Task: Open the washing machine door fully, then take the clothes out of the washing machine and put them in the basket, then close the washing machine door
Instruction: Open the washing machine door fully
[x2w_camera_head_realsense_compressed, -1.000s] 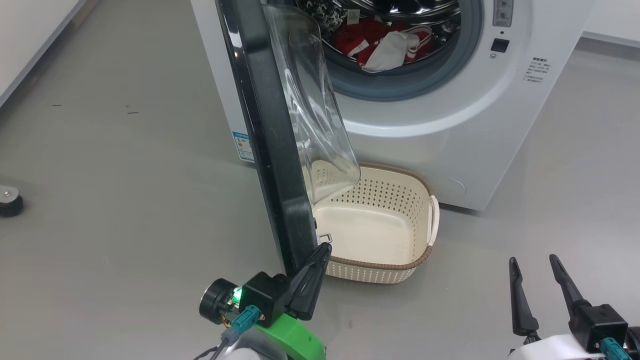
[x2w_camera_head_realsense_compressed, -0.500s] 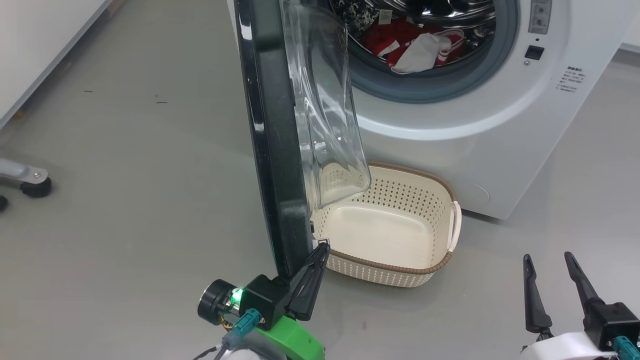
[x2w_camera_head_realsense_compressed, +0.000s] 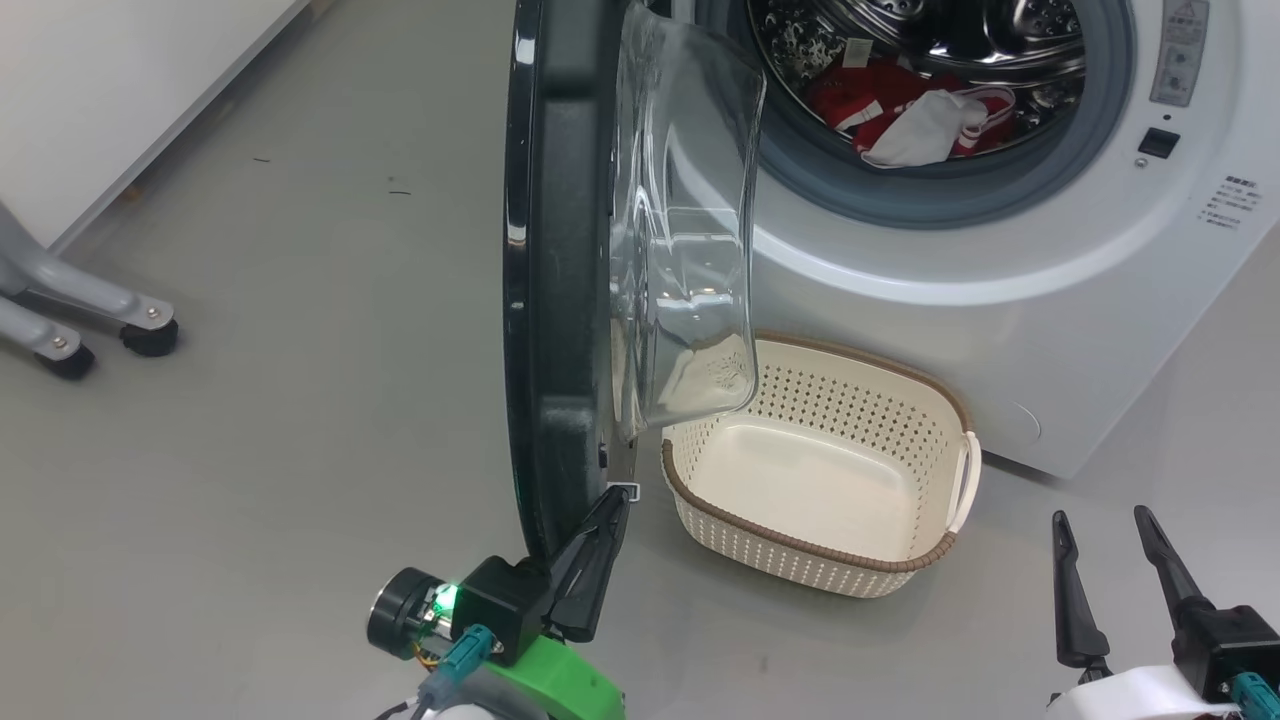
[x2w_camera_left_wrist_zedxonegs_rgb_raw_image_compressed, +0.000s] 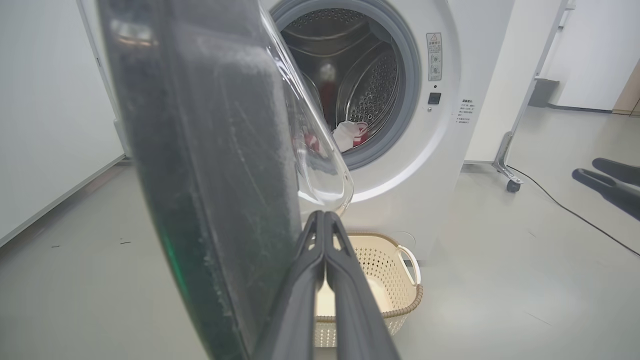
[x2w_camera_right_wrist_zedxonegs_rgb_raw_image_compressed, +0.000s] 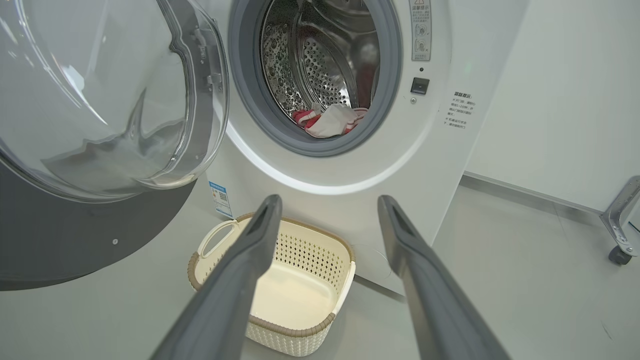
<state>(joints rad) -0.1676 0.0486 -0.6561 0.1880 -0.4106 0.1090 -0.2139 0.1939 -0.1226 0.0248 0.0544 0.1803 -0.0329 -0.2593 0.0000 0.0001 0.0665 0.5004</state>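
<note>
Door (x2w_camera_head_realsense_compressed: 555, 300) stands about halfway out, not fully open yet. Left pincer (x2w_camera_head_realsense_compressed: 610, 505) pressed together, tip at the door's bottom rim by the latch, pinching nothing; pushing, I'd guess. Basket (x2w_camera_head_realsense_compressed: 800, 545) on the floor just right of the door, in front of the washer (x2w_camera_head_realsense_compressed: 1000, 330), empty. Clothes (x2w_camera_head_realsense_compressed: 900, 105) all in the drum. Right pincer (x2w_camera_head_realsense_compressed: 1100, 513) spread, empty, well clear. Step one underway; unloading and closing left.

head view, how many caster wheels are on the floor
2. Both at the left edge under grey metal legs: one caster nearer the washing machine door, the other further left. More may sit outside the frame.
</note>
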